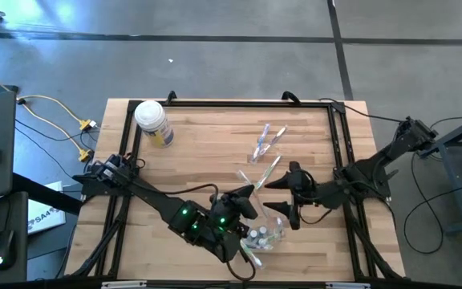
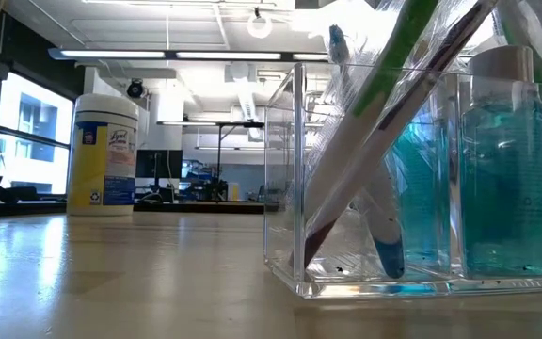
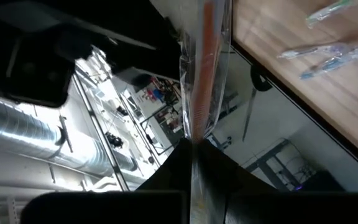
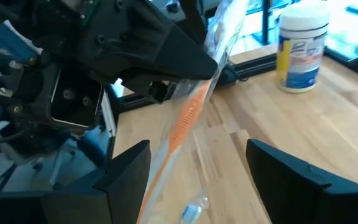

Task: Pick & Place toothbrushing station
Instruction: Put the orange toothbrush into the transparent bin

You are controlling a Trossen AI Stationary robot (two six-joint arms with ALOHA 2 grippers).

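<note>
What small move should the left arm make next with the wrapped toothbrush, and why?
Probably hold the toothbrush out between the right gripper's open fingers, to hand it over. The left gripper is shut on the wrapped, orange-handled brush well above the holder, which already has brushes in it. The right gripper waits open beside it, holding nothing. More brushes lie on the table.

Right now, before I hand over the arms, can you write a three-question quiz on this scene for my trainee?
1. True or false: the left gripper is shut on a wrapped orange toothbrush.
2. Is the right gripper A) open or B) shut on a brush?
3. Which yellow-labelled item stands at the table's far left corner?

Key: 1. True. 2. A. 3. The white-lidded jar. It stands well apart from the clear holder and the loose toothbrushes.
</note>
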